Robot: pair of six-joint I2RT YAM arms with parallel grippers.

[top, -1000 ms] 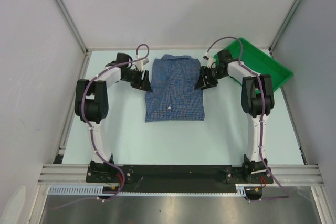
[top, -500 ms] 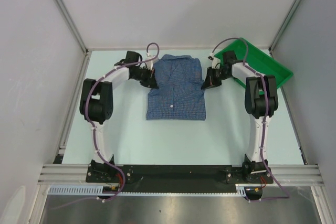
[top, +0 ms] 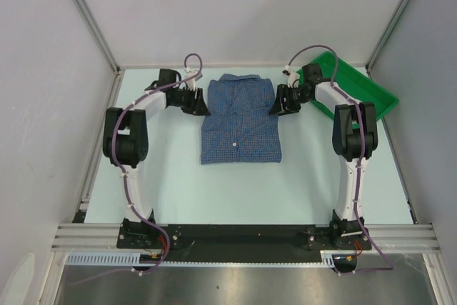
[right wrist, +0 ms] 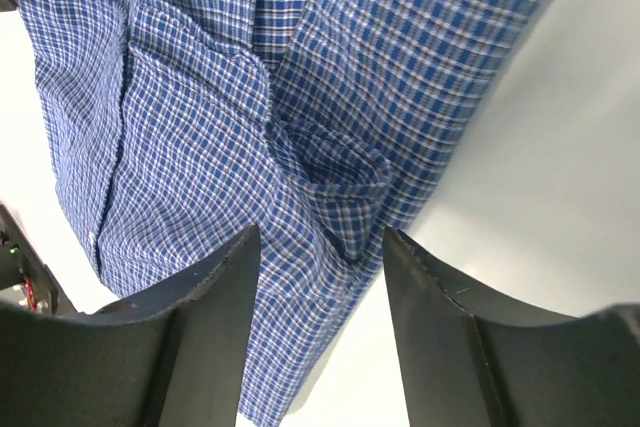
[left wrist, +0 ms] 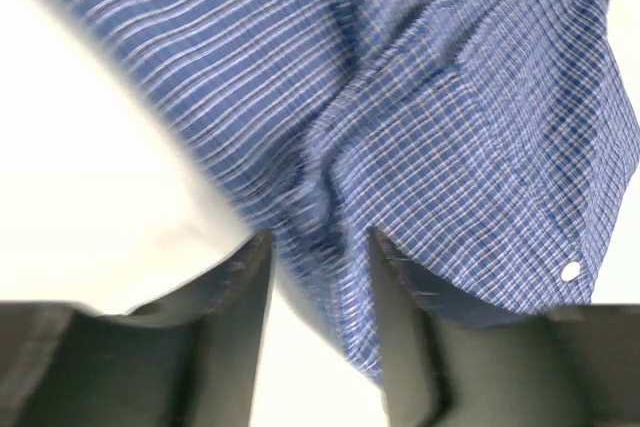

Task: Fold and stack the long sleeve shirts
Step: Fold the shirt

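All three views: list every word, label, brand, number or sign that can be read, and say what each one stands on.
None: no readable text in any view.
The blue checked shirt shows only its pattern and plain white buttons, with no label visible.
The green tray is unmarked.

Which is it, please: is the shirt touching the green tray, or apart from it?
Apart. The top view shows the right tool and bare table lying between the shirt and the tray.
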